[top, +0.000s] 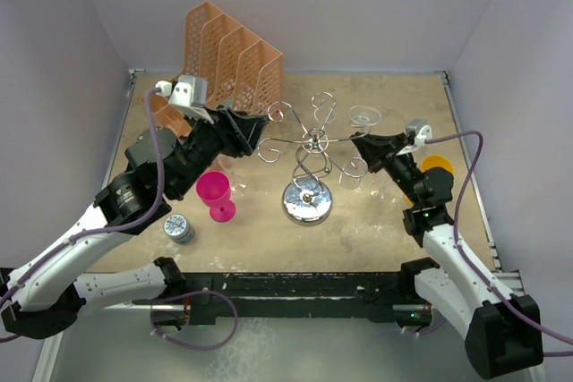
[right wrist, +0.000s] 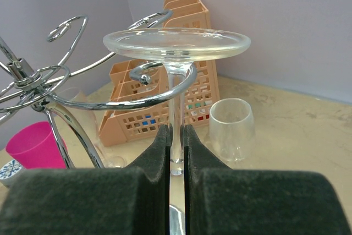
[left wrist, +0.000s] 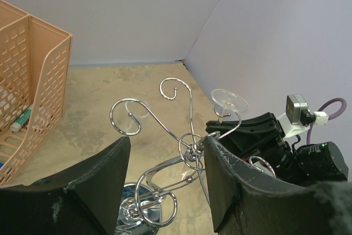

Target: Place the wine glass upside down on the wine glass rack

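The wine glass rack [top: 313, 143] stands mid-table on its round chrome base [top: 307, 203]. My right gripper [top: 360, 143] is at the rack's right side, shut on the stem of the clear wine glass [right wrist: 176, 44]. The glass is upside down with its foot uppermost [top: 363, 115]. In the right wrist view a rack loop arm [right wrist: 118, 103] curls around the stem just under the foot. My left gripper [top: 260, 129] is open at the rack's left. Its fingers [left wrist: 236, 185] are short of the rack's hub [left wrist: 192, 149] and hold nothing.
An orange mesh file organiser [top: 228, 55] stands at the back left. A pink goblet [top: 215, 194] and a small round tin [top: 179, 228] sit front left. An orange object [top: 439, 165] lies beside the right arm. A clear stemless glass [right wrist: 232, 127] stands behind the rack.
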`<state>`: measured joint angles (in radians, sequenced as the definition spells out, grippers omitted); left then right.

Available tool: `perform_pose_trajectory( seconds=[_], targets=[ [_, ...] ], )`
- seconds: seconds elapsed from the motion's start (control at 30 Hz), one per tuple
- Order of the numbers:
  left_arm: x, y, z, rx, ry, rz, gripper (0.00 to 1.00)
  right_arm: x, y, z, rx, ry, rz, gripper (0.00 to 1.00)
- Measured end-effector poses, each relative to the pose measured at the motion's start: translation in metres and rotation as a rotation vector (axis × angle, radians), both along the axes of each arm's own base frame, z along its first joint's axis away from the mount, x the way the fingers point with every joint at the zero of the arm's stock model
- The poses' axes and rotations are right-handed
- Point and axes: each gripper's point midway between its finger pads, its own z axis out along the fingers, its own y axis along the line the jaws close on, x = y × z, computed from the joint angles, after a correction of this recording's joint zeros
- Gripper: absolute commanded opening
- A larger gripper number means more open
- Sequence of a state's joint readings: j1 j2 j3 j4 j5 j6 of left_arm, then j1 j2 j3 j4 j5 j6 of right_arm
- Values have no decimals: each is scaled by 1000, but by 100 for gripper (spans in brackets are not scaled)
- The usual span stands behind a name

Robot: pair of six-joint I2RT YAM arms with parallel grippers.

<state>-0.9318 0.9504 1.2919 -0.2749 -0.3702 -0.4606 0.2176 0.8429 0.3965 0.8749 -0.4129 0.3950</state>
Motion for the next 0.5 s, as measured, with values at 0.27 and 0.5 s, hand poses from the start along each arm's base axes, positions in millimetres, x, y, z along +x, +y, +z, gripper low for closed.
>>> perform_pose_trajectory(
  seconds=[0.27,0.5],
  targets=[
    [-6,9,8,-28,-11,5,53,4,8,-3,-42,2,43,16],
    [-9,13,11,-43,-11,4,53,0,12,-6,-58,10,71,36]
  ],
)
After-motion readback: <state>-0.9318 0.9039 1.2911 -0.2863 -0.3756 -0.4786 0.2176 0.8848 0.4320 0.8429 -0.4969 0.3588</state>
